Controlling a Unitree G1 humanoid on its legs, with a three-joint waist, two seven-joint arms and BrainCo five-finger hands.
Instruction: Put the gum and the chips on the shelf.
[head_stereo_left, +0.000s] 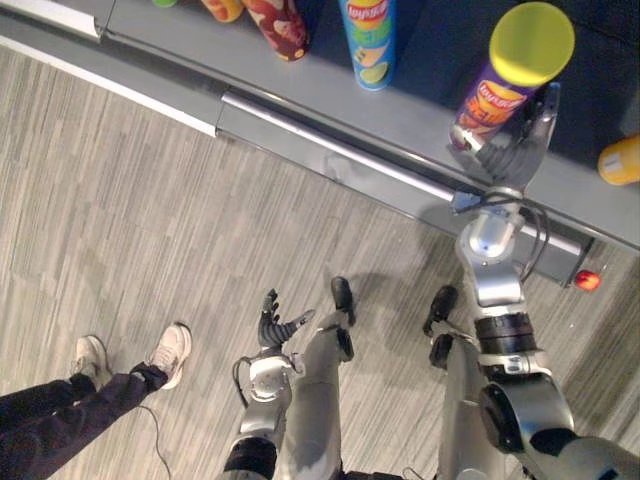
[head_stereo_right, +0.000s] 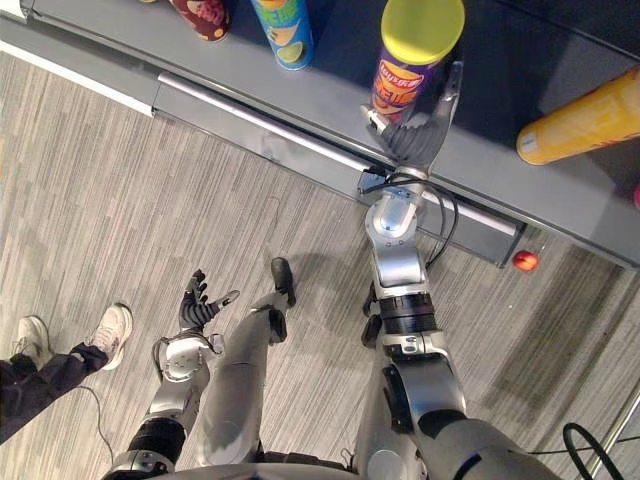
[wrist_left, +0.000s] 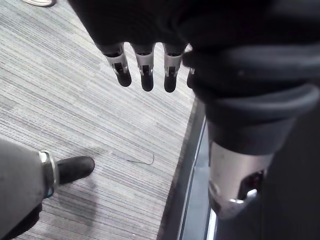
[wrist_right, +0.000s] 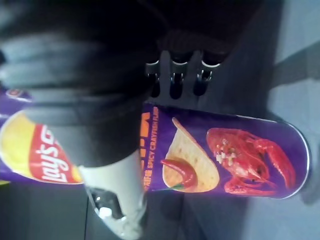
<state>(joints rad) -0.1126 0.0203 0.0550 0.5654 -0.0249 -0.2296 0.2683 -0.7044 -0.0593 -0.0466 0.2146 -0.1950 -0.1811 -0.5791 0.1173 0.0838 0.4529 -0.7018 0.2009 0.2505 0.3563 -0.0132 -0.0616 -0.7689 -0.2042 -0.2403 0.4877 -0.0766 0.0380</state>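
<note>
A purple chips can (head_stereo_left: 500, 90) with a yellow lid (head_stereo_left: 532, 42) stands upright on the grey shelf (head_stereo_left: 400, 115). My right hand (head_stereo_left: 508, 152) reaches up to it from below, with fingers on one side of the can's base and the thumb raised along the other side. In the right wrist view the purple chips can (wrist_right: 220, 155) lies between my fingers (wrist_right: 174, 85) and thumb. My left hand (head_stereo_left: 278, 328) hangs low over the floor, open and holding nothing, its fingers (wrist_left: 146, 75) straight. A small red object (head_stereo_left: 587, 280) sits at the foot of the shelf.
On the shelf also stand a blue chips can (head_stereo_left: 368, 40) and a red one (head_stereo_left: 282, 25); an orange can (head_stereo_right: 585, 120) stands at the right. A metal rail (head_stereo_left: 340, 148) runs along the shelf front. A person's legs and shoes (head_stereo_left: 168, 352) are at lower left.
</note>
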